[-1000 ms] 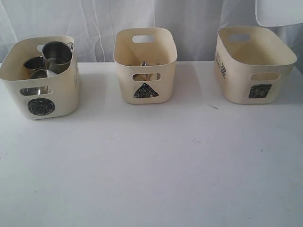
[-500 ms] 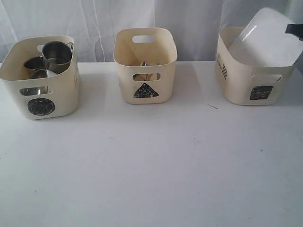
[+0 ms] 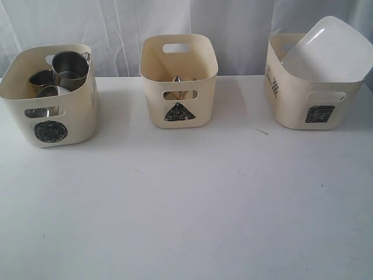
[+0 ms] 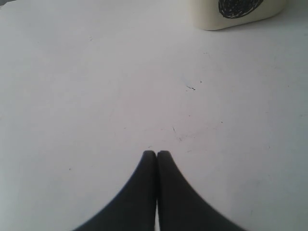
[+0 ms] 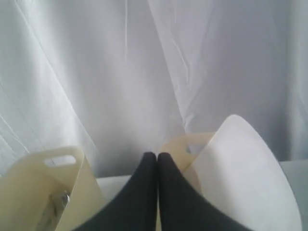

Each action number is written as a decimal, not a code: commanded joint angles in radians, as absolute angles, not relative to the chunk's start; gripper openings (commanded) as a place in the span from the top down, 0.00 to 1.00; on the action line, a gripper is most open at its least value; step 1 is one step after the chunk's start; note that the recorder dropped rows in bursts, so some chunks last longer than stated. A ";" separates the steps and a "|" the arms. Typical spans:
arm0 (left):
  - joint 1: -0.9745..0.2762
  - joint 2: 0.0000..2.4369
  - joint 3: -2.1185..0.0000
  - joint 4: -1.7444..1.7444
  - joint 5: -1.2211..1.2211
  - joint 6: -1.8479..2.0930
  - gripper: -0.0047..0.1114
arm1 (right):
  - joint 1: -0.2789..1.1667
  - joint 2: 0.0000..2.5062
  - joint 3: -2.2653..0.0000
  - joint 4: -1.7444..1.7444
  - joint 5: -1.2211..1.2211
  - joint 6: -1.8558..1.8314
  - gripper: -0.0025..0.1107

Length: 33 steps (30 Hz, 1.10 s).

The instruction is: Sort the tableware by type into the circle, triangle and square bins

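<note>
The large white squarish plate (image 3: 326,49) leans tilted in the square bin (image 3: 291,111), its upper edge sticking above the rim. Two steel mugs (image 3: 71,69) and a steel bowl (image 3: 42,77) fill the circle bin (image 3: 81,122). A steel cutlery tip (image 3: 176,79) shows inside the triangle bin (image 3: 154,76). My right gripper (image 5: 157,155) is shut on nothing, drawn back from the plate (image 5: 240,178) and the square bin (image 5: 178,144). My left gripper (image 4: 157,153) is shut over bare table, short of the circle bin (image 4: 207,19). Neither gripper appears in the exterior view.
The three bins stand in a row along the back of the white table (image 3: 186,204), with a white curtain (image 3: 116,23) behind them. The triangle bin (image 5: 38,183) also shows in the right wrist view.
The plate came down from the upper right into the square bin and now leans there. The right gripper that held its corner half a second ago has let go and left the exterior view.
</note>
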<state>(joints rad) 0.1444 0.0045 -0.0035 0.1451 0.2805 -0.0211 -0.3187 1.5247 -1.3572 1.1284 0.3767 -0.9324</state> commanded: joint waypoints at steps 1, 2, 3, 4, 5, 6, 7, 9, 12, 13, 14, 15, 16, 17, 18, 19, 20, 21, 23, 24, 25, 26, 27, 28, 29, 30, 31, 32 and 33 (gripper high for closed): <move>0.140 0.000 0.000 0.142 0.280 -0.022 0.96 | -0.206 1.397 -1.160 0.654 0.199 -0.547 0.98; 0.140 0.000 0.000 0.142 0.280 -0.022 0.96 | -0.176 1.360 -1.103 0.581 0.166 -0.491 0.98; 0.140 0.000 0.000 0.142 0.280 -0.022 0.96 | -0.147 1.324 -1.046 0.539 0.133 -0.455 0.98; 0.140 0.000 0.000 0.142 0.280 -0.022 0.96 | -0.127 1.292 -1.000 0.530 0.105 -0.439 0.98; 0.140 0.000 0.000 0.142 0.280 -0.022 0.96 | -0.101 1.246 -0.929 0.530 0.053 -0.440 0.98; 0.140 0.000 0.000 0.142 0.280 -0.022 0.96 | -0.086 1.214 -0.880 0.530 0.012 -0.441 0.98; 0.140 0.000 0.000 0.142 0.280 -0.022 0.96 | -0.067 1.173 -0.819 0.530 -0.051 -0.441 0.98; 0.140 0.000 0.000 0.142 0.280 -0.022 0.96 | -0.039 1.093 -0.715 0.530 -0.164 -0.441 0.98; 0.140 0.000 0.000 0.142 0.280 -0.022 0.96 | -0.011 0.928 -0.600 0.522 -0.186 -0.474 0.98; 0.140 0.000 0.000 0.142 0.280 -0.022 0.96 | -0.002 0.864 -0.566 0.518 -0.179 -0.499 0.98; 0.140 0.000 0.000 0.142 0.280 -0.022 0.96 | 0.008 0.801 -0.534 0.518 -0.173 -0.537 0.98; 0.140 0.000 0.000 0.142 0.280 -0.022 0.96 | 0.015 0.753 -0.506 0.518 -0.168 -0.571 0.98; 0.140 0.000 0.000 0.142 0.280 -0.022 0.96 | 0.020 0.697 -0.481 0.518 -0.152 -0.610 0.98; 0.140 0.000 0.000 0.142 0.280 -0.022 0.96 | 0.020 0.648 -0.456 0.518 -0.136 -0.638 0.98; 0.140 0.000 0.000 0.142 0.280 -0.022 0.96 | 0.020 0.612 -0.436 0.518 -0.124 -0.649 0.98; 0.140 0.000 0.000 0.142 0.280 -0.022 0.96 | 0.020 0.574 -0.409 0.518 -0.119 -0.649 0.98; 0.140 0.000 0.000 0.142 0.280 -0.022 0.96 | 0.020 0.541 -0.383 0.518 -0.107 -0.649 0.98; 0.140 0.000 0.000 0.142 0.280 -0.022 0.96 | 0.020 0.518 -0.365 0.518 -0.083 -0.649 0.98; 0.140 0.000 0.000 0.142 0.280 -0.022 0.96 | 0.020 0.471 -0.324 0.520 0.000 -0.647 0.98; 0.140 0.000 0.000 0.142 0.280 -0.022 0.96 | 0.020 0.455 -0.305 0.522 0.042 -0.634 0.98; 0.140 0.000 0.000 0.142 0.280 -0.022 0.96 | 0.020 0.444 -0.287 0.522 0.096 -0.591 0.98; 0.140 0.000 0.000 0.142 0.280 -0.022 0.96 | 0.020 0.438 -0.271 0.527 0.149 -0.523 0.98; 0.140 0.000 0.000 0.142 0.280 -0.022 0.96 | 0.020 0.434 -0.257 0.530 0.188 -0.454 0.98; 0.140 0.000 0.000 0.142 0.280 -0.022 0.96 | 0.020 0.432 -0.239 0.544 0.225 -0.361 0.98; 0.140 0.000 0.000 0.142 0.280 -0.022 0.96 | 0.020 0.431 -0.222 0.547 0.253 -0.283 0.98; 0.140 0.000 0.000 0.142 0.280 -0.022 0.96 | 0.020 0.431 -0.206 0.547 0.271 -0.218 0.98; 0.140 0.000 0.000 0.142 0.280 -0.022 0.96 | 0.020 0.431 -0.195 0.547 0.275 -0.161 0.98; 0.140 0.000 0.000 0.142 0.280 -0.022 0.96 | 0.020 0.431 -0.185 0.549 0.271 -0.112 0.98; 0.140 0.000 0.000 0.142 0.280 -0.022 0.96 | 0.020 0.431 -0.178 0.551 0.271 -0.064 0.98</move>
<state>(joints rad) 0.1444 0.0045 -0.0035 0.1451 0.2805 -0.0211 0.0194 0.4400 -0.1996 0.5443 0.2590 -0.2179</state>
